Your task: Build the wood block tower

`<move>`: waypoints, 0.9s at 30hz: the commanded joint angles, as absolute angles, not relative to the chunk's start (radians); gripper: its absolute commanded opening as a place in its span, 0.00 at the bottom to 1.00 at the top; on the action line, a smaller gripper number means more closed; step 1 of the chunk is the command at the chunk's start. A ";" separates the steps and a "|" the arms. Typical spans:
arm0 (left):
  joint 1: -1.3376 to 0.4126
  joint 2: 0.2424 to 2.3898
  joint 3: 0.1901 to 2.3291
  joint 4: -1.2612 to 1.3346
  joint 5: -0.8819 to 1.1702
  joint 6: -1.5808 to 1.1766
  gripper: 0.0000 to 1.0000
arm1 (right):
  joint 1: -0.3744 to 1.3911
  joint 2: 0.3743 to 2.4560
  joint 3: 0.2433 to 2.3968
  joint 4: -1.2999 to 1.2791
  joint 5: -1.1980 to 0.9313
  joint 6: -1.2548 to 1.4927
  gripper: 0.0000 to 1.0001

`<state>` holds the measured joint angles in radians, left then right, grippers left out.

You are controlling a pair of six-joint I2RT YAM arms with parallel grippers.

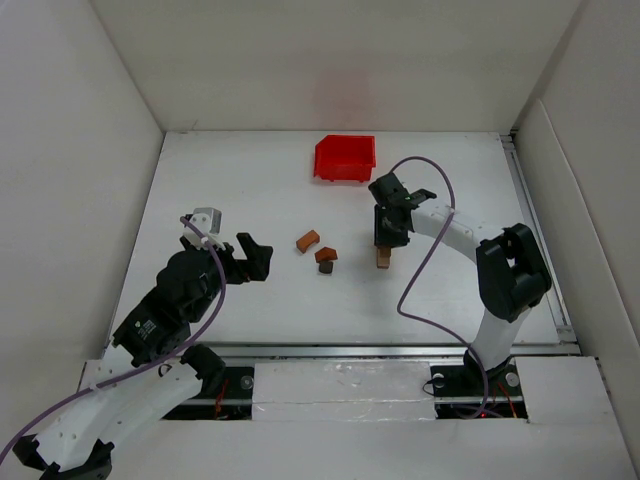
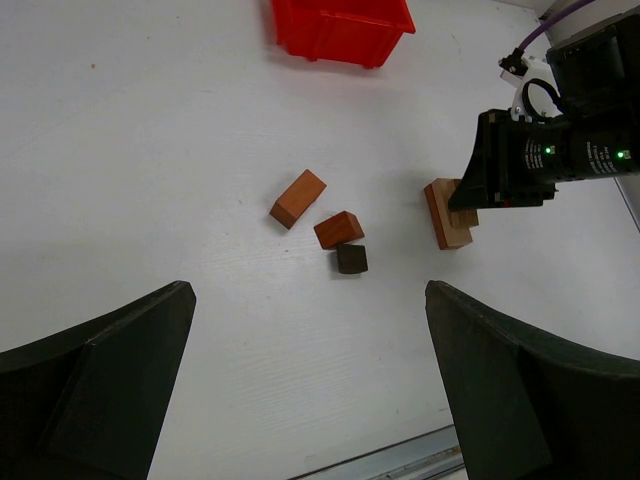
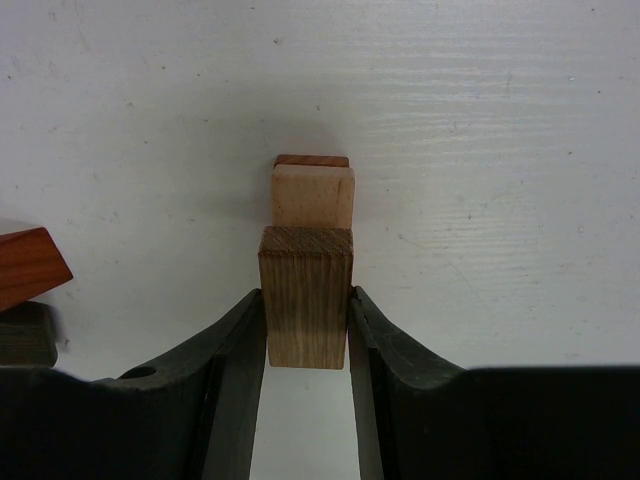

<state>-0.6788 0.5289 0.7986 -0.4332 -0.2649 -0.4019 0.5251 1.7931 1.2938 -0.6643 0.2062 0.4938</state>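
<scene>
A tan block (image 3: 306, 295) is gripped between the right fingers (image 3: 235, 370) and held in line with a small stack (image 3: 313, 195) of a paler block on a reddish one, probably so it can be added squarely. Three loose blocks (image 2: 338, 229) lie apart on the surface (image 2: 150, 150), and the left fingers (image 2: 100, 380) are spread wide, holding nothing.

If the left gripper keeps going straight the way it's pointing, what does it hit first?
Most likely the loose orange block, nearest ahead of the left gripper, with the reddish-brown block farther off and slightly to the side. Height above the table is unclear, so it might pass over.
</scene>
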 commanded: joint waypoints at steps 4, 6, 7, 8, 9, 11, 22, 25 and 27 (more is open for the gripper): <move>-0.683 0.531 0.796 -0.388 -0.262 -0.402 0.99 | 0.531 1.801 1.307 -0.626 0.216 0.502 0.33; -0.683 0.531 0.796 -0.388 -0.261 -0.402 0.99 | 0.531 1.802 1.310 -0.626 0.216 0.500 0.35; -0.683 0.531 0.796 -0.388 -0.261 -0.402 0.99 | 0.531 1.804 1.310 -0.626 0.216 0.500 0.35; -0.683 0.531 0.796 -0.387 -0.261 -0.400 0.99 | 0.531 1.805 1.313 -0.627 0.219 0.502 0.37; -0.683 0.531 0.796 -0.385 -0.259 -0.400 0.99 | 0.531 1.805 1.313 -0.629 0.219 0.502 0.38; -0.683 0.531 0.796 -0.385 -0.256 -0.399 0.99 | 0.531 1.805 1.316 -0.629 0.219 0.502 0.39; -0.683 0.529 0.795 -0.382 -0.249 -0.396 0.99 | 0.540 1.809 1.324 -0.630 0.229 0.514 0.52; -0.683 0.529 0.795 -0.380 -0.248 -0.396 0.99 | 0.540 1.802 1.324 -0.629 0.230 0.515 0.53; -0.683 0.528 0.795 -0.382 -0.249 -0.396 0.99 | 0.540 1.801 1.324 -0.629 0.230 0.511 0.52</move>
<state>-0.6788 0.5289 0.7982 -0.4305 -0.2577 -0.4015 0.5316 1.7943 1.2942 -0.6613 0.2115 0.5053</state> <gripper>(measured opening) 0.989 0.522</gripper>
